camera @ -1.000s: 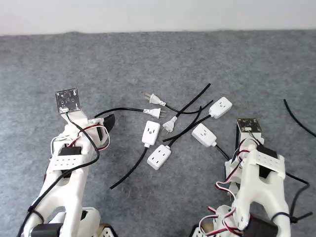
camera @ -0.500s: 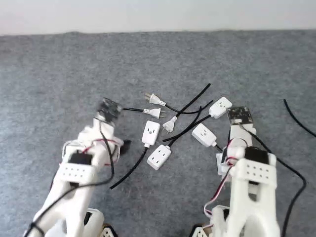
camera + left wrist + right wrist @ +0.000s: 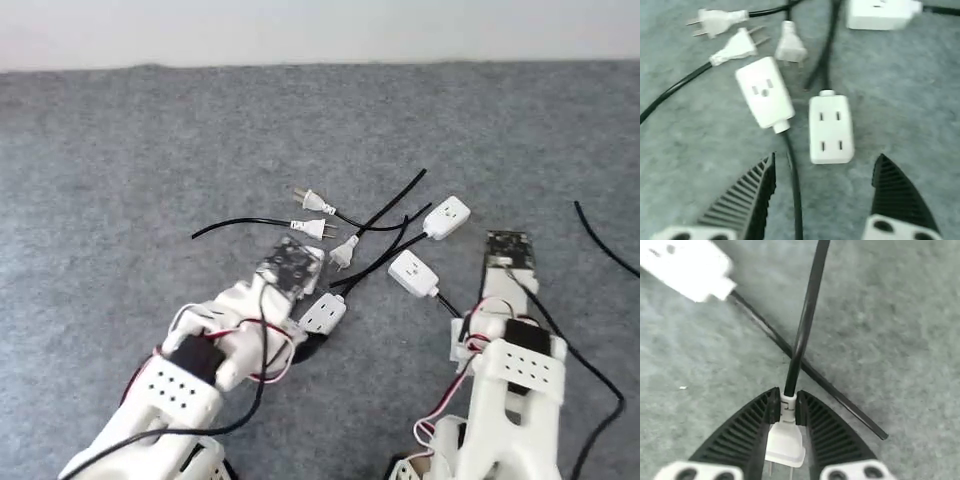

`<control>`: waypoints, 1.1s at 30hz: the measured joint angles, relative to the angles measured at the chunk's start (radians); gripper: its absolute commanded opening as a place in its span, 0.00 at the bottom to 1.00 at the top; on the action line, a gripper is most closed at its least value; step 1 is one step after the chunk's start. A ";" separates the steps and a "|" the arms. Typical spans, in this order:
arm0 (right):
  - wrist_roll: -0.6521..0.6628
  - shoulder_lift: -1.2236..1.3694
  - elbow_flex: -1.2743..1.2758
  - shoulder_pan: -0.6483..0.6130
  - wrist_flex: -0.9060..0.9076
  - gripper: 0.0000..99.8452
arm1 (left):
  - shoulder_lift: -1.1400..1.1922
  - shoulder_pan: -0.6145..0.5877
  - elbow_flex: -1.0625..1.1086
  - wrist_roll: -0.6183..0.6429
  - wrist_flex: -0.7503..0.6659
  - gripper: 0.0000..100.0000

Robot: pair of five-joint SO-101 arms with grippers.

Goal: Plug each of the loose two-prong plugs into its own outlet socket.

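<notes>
Two grippers, diff states. R gripper (image 3: 785,412) is clenched on a white plug (image 3: 785,442), fingers (image 3: 747,435) pressing its sides. The prongs point back at the wrist. The plug's cord (image 3: 805,320) runs out ahead over the grey mat (image 3: 900,315) and crosses a second cord (image 3: 840,395), which comes from the third socket (image 3: 687,267) just beyond.

L gripper (image 3: 822,195) is released, jaws wide apart, nothing in them. Btwn its fingers (image 3: 747,197) lie a black lead (image 3: 792,180) and the end of the double socket (image 3: 830,127). The lead belongs to the single socket (image 3: 765,97), which sits just beside the double one. Past both lie three loose plugs (image 3: 737,47), close together, prongs free.

From above: L arm (image 3: 200,370) comes in from near left, wrist over mid-mat, w/ the double socket poking out on its right side. The loose plugs sit just far of it. The third socket is right of centre; the fourth socket (image 3: 447,217) is farther off and more to the right. R arm (image 3: 510,370) stands near right, its wrist just near of the fourth socket. One stray cable (image 3: 605,245) lies at the right edge.
</notes>
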 measured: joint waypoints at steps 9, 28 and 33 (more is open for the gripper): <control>0.014 0.000 0.009 0.044 -0.012 0.01 | 0.439 0.071 -0.276 -0.035 0.000 0.29; 0.017 0.000 0.017 0.049 -0.031 0.01 | 0.878 0.069 -0.557 0.080 0.055 0.03; 0.017 0.000 0.017 0.049 -0.040 0.01 | 0.881 0.144 -0.560 0.276 0.092 0.03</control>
